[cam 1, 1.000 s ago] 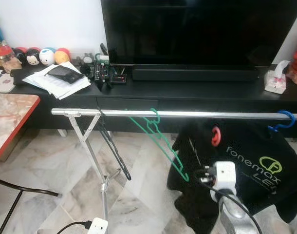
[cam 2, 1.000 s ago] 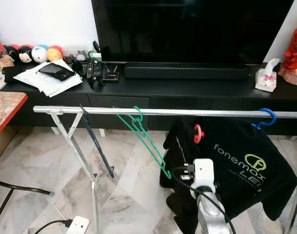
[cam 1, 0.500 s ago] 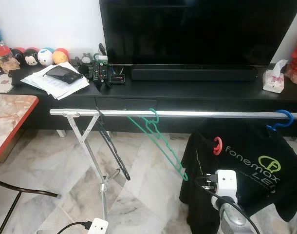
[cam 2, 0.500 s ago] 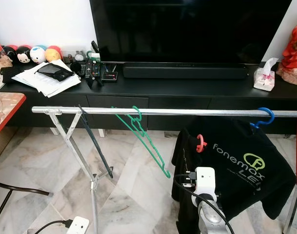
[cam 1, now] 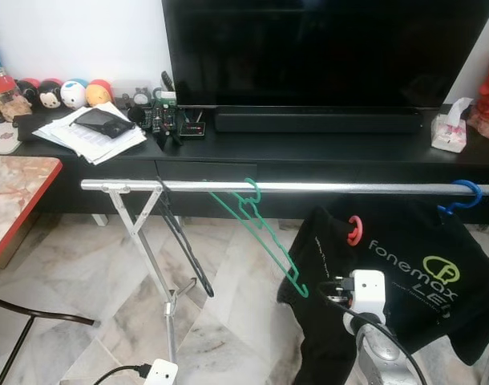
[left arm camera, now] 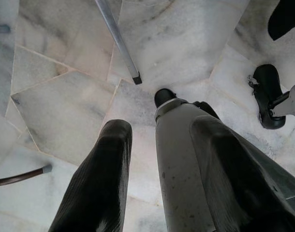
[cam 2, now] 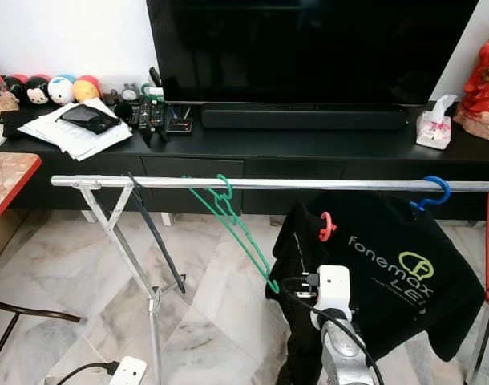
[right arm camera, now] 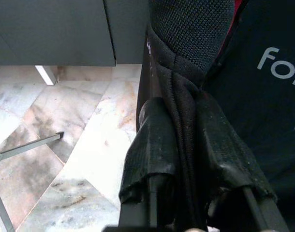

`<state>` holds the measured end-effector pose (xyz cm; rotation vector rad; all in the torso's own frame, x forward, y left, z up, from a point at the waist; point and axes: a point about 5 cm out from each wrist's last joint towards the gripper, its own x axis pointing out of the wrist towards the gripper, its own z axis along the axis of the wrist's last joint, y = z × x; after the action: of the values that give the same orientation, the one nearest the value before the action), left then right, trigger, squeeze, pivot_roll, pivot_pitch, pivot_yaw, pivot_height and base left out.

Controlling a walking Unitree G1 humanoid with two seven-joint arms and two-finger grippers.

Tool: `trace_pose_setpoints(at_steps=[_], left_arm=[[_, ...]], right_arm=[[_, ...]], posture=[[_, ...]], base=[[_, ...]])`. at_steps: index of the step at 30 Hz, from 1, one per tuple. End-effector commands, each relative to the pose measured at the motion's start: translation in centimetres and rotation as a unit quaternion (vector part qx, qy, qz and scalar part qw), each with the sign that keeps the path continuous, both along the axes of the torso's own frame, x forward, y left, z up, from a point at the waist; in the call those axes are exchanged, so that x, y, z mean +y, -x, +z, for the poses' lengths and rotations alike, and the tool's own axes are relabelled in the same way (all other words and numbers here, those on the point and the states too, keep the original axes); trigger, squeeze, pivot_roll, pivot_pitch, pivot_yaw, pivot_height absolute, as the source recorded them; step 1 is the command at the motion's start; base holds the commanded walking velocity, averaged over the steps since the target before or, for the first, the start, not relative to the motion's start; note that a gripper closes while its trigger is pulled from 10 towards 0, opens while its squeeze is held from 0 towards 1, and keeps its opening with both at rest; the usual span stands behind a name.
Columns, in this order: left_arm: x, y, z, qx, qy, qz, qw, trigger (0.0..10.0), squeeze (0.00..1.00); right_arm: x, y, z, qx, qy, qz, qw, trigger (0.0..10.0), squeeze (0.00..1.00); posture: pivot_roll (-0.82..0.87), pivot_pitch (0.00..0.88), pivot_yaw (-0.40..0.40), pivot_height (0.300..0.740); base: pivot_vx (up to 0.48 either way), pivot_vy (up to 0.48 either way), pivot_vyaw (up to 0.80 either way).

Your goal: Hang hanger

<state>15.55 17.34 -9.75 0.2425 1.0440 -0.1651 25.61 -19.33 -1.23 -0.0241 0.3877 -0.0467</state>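
Right gripper (right arm camera: pixel 179 159) is pinching a fold of the black t-shirt (cam 2: pixel 397 273) between its two fingers, which are closed almost flat on the cloth. That shirt is riding on the red hanger (cam 2: pixel 325 226), whose hook is poking out of the collar, up at about twelve o'clock from the wrist. The hook is not over anything yet; it is sitting just below the silver rail (cam 2: pixel 252 184) and looks turned partly side-on to it. My judgement is that the hook needs lifting above the bar and turning so its opening faces down across the rail.

The rail's long axis is running from nine to three o'clock across the head view. The hanger's shoulders are hidden under the shirt, so their axis cannot be read. The right arm is clearly the nearer one, being directly beneath the garment.

Left gripper (left arm camera: pixel 159 169) is hanging idle toward the marble floor (left arm camera: pixel 65 96), fingers spread with nothing between them.

Along the rail, a green hanger (cam 2: pixel 236 228) is dangling empty at about ten o'clock from the shirt, and a blue hanger (cam 2: pixel 433 192) is hooked on at two o'clock.
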Motion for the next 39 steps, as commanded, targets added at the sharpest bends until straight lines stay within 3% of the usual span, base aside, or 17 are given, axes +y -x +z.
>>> trace_pose_setpoints(at_steps=[1,17,39], left_arm=[[0.32,1.02,-0.40,0.023,-0.008,-0.004,1.000,10.0,0.00],[0.29,1.01,-0.41,0.024,-0.009,-0.004,1.000,10.0,0.00],[0.28,1.47,-0.56,0.027,-0.009,-0.005,1.000,10.0,0.00]], right_arm=[[0.31,-0.78,0.68,-0.020,0.000,0.005,1.000,10.0,0.00],[0.35,-0.98,0.72,-0.021,0.002,0.008,1.000,10.0,0.00],[0.74,-1.11,0.70,-0.023,-0.002,0.008,1.000,10.0,0.00]], posture=[[-0.13,0.000,-0.005,0.740],[-0.14,0.000,-0.001,0.740],[-0.13,0.000,0.005,0.740]], base=[[0.000,0.000,0.00],[0.000,0.000,0.00],[-0.329,0.000,0.00]])
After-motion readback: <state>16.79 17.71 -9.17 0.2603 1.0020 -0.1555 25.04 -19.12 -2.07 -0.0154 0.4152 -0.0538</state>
